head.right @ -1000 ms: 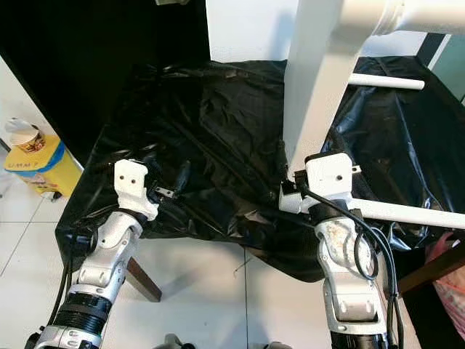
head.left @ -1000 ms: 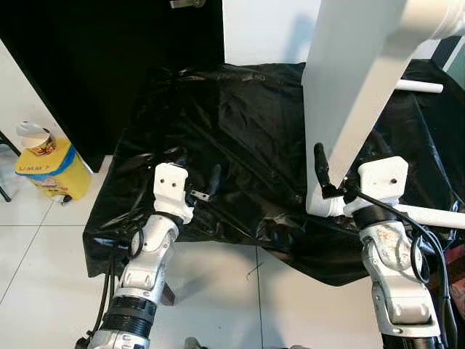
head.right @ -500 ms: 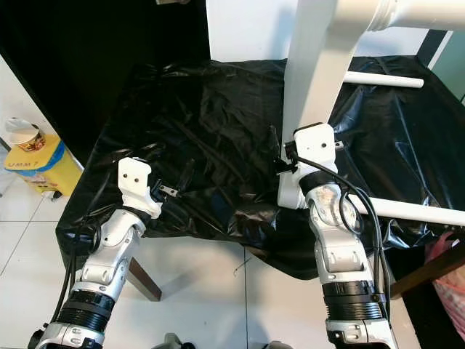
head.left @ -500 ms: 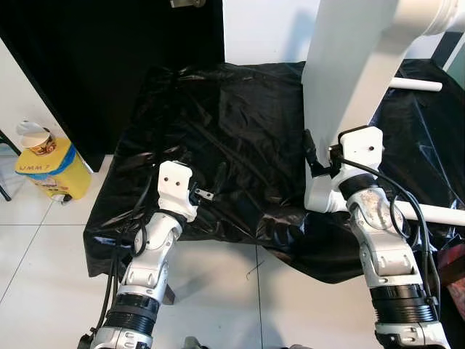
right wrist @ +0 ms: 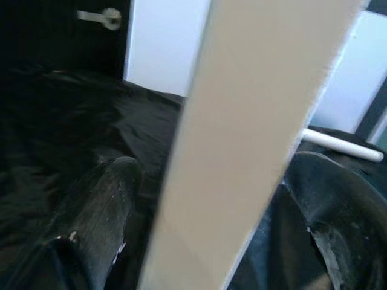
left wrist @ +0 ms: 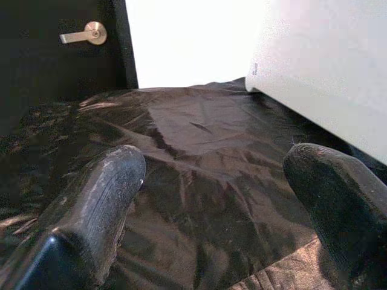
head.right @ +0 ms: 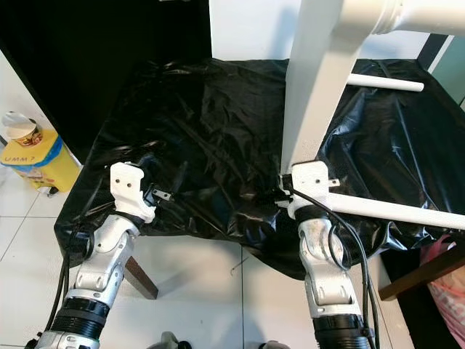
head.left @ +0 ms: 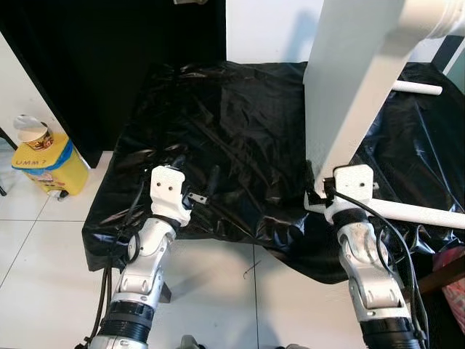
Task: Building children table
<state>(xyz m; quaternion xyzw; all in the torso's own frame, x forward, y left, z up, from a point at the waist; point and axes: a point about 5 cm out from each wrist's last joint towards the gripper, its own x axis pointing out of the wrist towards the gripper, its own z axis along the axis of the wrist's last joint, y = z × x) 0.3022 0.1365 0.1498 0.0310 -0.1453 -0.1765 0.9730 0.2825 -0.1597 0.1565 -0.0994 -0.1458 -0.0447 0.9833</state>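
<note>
At the lower edge of the board (head.left: 356, 87), straddling it with the right gripper (right wrist: 208, 205): fingers (right wrist: 103, 205) spread, one to each side of the white panel, with a sliver of dark showing between one finger and the board, so bracketing rather than visibly pinching. Moving down along the board, which is standing on its edge on the black sheet (head.left: 240, 123) and leaning, likely so that its underside stays reachable for fitting legs.

At the board's top corner, carrying one white leg (head.left: 436, 14) already joined and sticking out sideways. Low beside the board's foot, just past the right gripper, showing a second leg (head.left: 429, 214) running out level over the sheet; whether this one is fixed or only lying there, cannot tell. Behind the board, resting a thinner white rod (head.left: 418, 87) on the sheet.

Well to the left of the board, hovering the left gripper (head.left: 195, 169) low over the sheet, spread wide and pinching nothing, seemingly waiting in reserve while the other arm is moving down to take hold of the board.

Judging the task as partway along: board upright, legs still being dealt with. Risking a slip of the board's edge on the slick, creased sheet if it is left unbraced.
</note>
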